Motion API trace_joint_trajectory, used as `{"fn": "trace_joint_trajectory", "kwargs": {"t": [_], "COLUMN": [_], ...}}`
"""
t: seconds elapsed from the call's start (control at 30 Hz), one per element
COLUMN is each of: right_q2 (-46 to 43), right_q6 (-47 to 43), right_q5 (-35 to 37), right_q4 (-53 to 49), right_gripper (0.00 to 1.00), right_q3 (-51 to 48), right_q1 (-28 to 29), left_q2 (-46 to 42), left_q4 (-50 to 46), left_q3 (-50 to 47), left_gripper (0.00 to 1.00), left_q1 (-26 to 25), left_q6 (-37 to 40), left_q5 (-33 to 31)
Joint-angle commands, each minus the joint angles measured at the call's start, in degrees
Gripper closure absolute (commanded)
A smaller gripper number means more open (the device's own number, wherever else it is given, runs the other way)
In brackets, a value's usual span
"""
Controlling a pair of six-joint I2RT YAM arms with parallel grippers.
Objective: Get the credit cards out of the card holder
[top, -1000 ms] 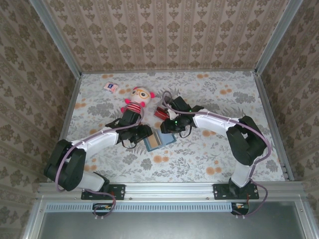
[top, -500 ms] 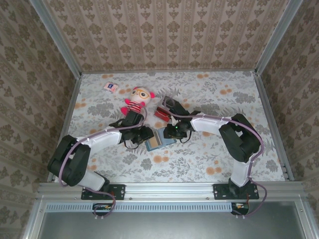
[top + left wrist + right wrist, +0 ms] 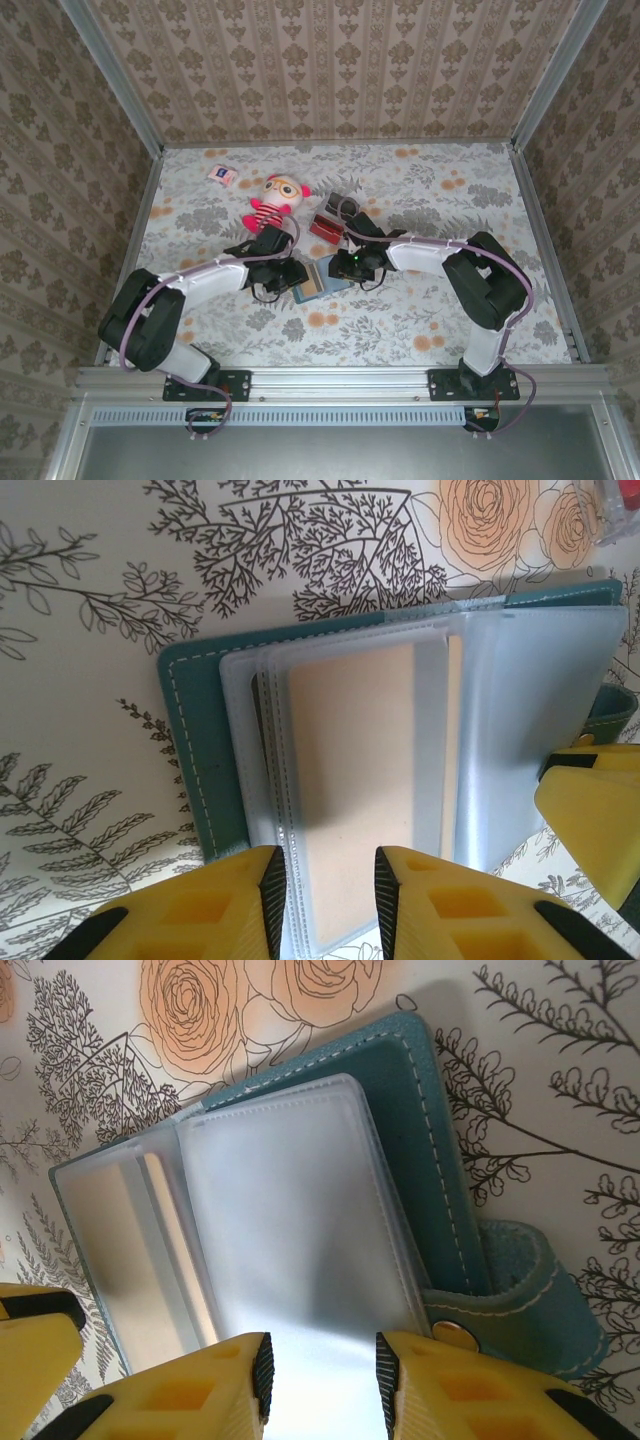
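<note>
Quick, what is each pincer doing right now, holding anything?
Left pincer: part open, holding nothing, over the clear sleeve with the tan card in the card holder.
Right pincer: part open, holding nothing, over an empty clear sleeve.

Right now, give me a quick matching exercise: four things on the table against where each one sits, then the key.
Things:
1. card holder
2. tan card
3. plush doll
4. small white-pink-blue packet

Places:
A. far left part of the table, beyond the doll
B. lying open between the two arms' jaws
C. inside a clear sleeve of the holder
D. just beyond the left arm, head pointing away from the bases

Pairs: 1-B, 2-C, 3-D, 4-A
</note>
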Motion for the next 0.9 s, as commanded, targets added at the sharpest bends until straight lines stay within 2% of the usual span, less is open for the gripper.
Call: {"fn": "trace_joint_trajectory", "kwargs": {"t": [0.0, 0.5, 0.73, 0.87], "right_q2": [1.18, 2.25, 2.33, 2.38], "right_q6": [1.70, 1.17, 1.13, 1.14], "right_q5": [2.51, 2.20, 2.41, 2.42], "right_q4": [-5.31, -6.45, -6.43, -6.42], "right_gripper": [0.62, 0.63, 0.63, 0.64], "right_q3": [-1.64, -0.84, -0.97, -1.02], "right_q1": [0.53, 0.54, 0.53, 0.53], "left_q2": [1.29, 2.51, -0.17, -1.19], "left_q4": [-1.65, 0.57, -4.41, -1.79], "left_q3": [1.92, 1.48, 2.17, 1.29], "left_gripper": [0.68, 0.72, 0.65, 0.71], "left_q1": [-0.35, -0.44, -0.25, -0.27], "left_q6": [-0.42, -0.10, 1.34, 1.67], "left_q5": [-1.08, 0.68, -2.94, -1.11]}}
